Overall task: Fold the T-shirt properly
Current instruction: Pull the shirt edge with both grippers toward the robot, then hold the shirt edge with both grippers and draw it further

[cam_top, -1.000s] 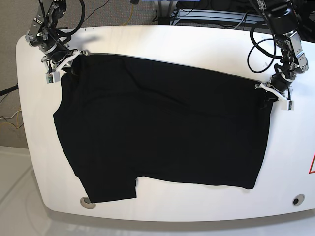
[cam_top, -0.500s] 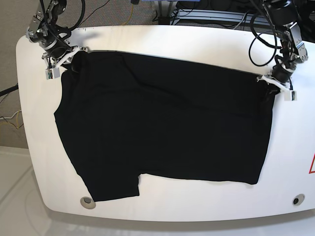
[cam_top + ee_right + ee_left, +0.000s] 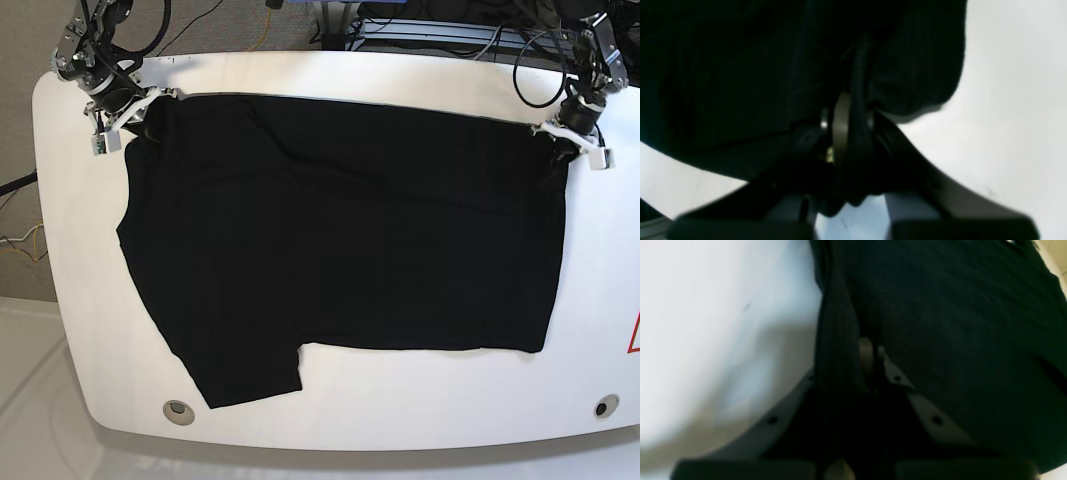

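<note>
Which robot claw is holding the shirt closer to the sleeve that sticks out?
The right gripper, at the picture's left. It pinches the T-shirt on the side where a sleeve juts toward the table's front edge. The left gripper holds the opposite far corner.

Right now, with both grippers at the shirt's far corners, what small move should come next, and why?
Probably pull a touch further toward the table's far edge, then lower and release. The left gripper and right gripper are each shut on a far corner of the T-shirt, whose far edge is held up off the table; faint creases remain near the right gripper's corner.
</note>
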